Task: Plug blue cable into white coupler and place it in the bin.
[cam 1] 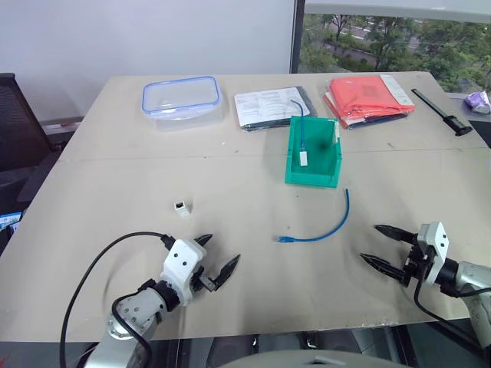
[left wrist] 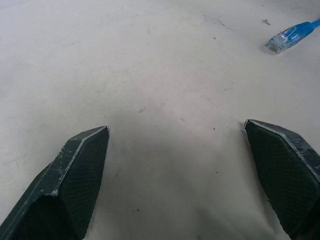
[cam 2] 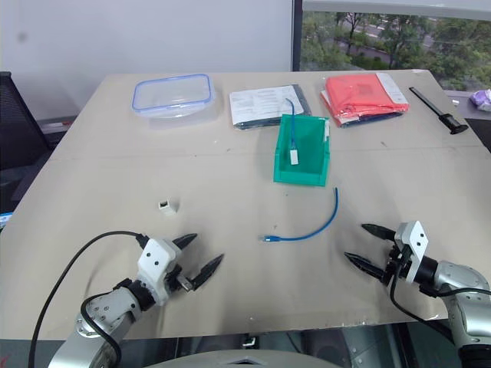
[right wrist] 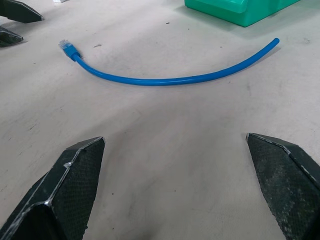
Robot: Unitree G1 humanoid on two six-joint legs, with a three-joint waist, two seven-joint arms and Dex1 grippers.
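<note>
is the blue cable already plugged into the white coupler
No, the blue cable lies loose on the table, well apart from the white coupler.

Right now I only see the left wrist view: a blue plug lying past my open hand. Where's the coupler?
Observer: The coupler lies alone on the table, ahead of the left hand and a little to its left, well apart from the cable.
Operator: Where does the cable run from that plug?
Observer: It curves right and away, and its far end stops just short of the bin.
Operator: Is the right hand busy?
Observer: No. The right hand hangs open and empty, just right of the cable.
</note>
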